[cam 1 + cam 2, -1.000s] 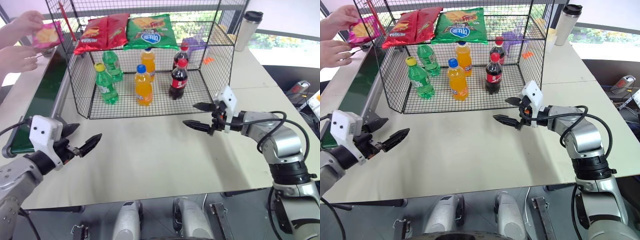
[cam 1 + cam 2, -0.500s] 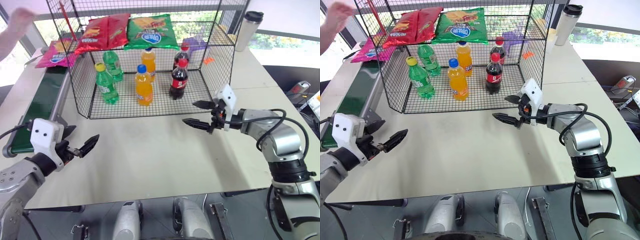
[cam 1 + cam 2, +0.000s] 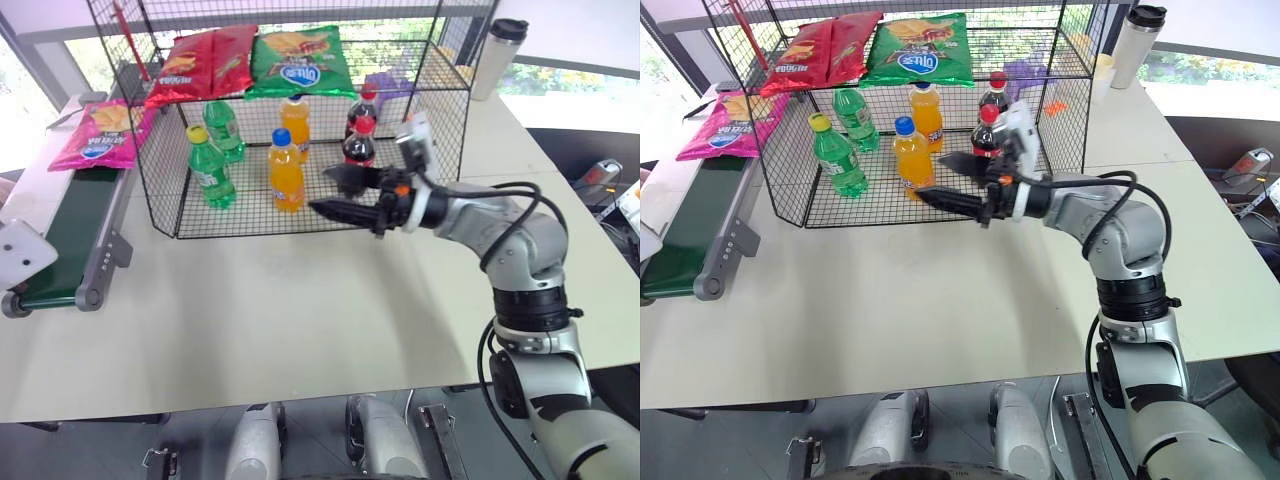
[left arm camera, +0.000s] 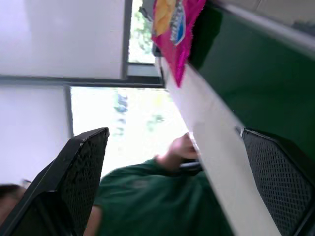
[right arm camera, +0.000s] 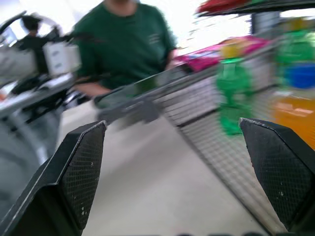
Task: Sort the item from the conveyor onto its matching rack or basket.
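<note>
Desk [image 3: 300, 310] front bare; pink bag [image 3: 100, 135] on conveyor [image 3: 75, 225] far end, beside rack [image 3: 170, 215] edge. Right claw [image 3: 335, 190] open at rack front; left claw [image 4: 172, 187] open nr belt rail

Rack [image 3: 160, 190] wall flanks conveyor [image 3: 75, 225]; belt top seemingly open (from above).

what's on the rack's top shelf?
On the rack top shelf: two red chip bags lying side by side and a green chip bag beside them. Something purple lies further right; can't tell what. The shelf's far back is partly hidden by the bags.
</note>
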Tool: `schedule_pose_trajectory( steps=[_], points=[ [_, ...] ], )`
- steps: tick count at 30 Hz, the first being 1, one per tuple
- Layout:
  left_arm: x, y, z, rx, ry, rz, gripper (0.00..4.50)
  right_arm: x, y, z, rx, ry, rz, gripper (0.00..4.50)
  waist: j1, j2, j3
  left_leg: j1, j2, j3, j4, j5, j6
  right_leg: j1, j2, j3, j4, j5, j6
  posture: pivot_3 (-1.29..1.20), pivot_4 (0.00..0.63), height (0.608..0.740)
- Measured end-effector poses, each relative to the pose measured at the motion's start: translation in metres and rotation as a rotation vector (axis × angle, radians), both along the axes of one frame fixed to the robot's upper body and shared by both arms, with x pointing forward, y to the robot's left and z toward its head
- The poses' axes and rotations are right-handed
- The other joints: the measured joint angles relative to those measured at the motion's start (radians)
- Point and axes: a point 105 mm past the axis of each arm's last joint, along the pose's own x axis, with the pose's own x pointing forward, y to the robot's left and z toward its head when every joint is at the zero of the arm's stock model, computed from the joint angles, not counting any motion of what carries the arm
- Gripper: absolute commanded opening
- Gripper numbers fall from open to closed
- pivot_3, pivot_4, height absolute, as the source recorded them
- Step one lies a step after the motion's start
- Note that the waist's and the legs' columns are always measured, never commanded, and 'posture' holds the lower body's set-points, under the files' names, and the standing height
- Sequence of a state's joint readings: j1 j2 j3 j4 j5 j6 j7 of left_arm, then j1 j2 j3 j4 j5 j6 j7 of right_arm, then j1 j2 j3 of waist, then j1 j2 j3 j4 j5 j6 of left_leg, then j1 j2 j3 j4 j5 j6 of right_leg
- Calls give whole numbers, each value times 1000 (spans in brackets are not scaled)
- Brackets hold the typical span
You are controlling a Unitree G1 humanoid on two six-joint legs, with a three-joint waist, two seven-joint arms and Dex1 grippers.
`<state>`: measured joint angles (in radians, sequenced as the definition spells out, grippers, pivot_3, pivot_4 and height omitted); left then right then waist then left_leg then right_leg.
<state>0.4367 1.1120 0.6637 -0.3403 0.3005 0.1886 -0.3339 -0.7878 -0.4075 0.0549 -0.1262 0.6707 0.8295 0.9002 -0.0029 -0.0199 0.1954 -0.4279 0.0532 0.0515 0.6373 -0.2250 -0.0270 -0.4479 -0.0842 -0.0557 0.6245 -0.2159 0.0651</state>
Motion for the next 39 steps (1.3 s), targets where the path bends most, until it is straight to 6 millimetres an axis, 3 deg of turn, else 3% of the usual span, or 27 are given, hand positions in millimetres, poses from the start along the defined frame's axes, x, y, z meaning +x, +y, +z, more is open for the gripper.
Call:
schedule_pose_trajectory(
  steps=[4,10,13,23,37,39],
  points=[
    [3,-2,-2,100,-11,-21,4500,-1,0,-3,-27,-12,6,4453,-5,0,0,0,-1,2,-1,0,0,0,-3,0,-1,0,0,0,150,740],
    [10,-3,-36,109,40,-29,4500,3,-9,-7,-90,-41,-28,4453,-12,0,0,0,-1,3,-4,0,0,-1,-2,0,-1,1,1,0,150,740],
    [12,-3,-42,102,46,-28,4500,4,-12,-9,-103,-43,-42,4453,-11,0,0,1,-1,3,-4,0,1,-3,-2,0,2,3,4,0,150,740],
    [19,5,-47,107,35,2,4500,4,-13,-11,-105,-38,-49,4453,-10,0,0,1,-1,3,-3,0,1,-3,-1,0,4,3,5,0,150,740],
    [32,0,-56,76,53,-15,4500,3,-15,-12,-112,-50,-77,4453,-10,-1,0,1,-1,3,-3,1,1,-3,-1,0,5,3,5,0,150,740],
    [32,-1,-57,73,49,-14,3959,4,-16,-13,-112,-48,-80,4500,-10,-1,0,1,-1,3,-3,1,1,-3,-1,0,5,3,5,0,150,740]
  ],
)
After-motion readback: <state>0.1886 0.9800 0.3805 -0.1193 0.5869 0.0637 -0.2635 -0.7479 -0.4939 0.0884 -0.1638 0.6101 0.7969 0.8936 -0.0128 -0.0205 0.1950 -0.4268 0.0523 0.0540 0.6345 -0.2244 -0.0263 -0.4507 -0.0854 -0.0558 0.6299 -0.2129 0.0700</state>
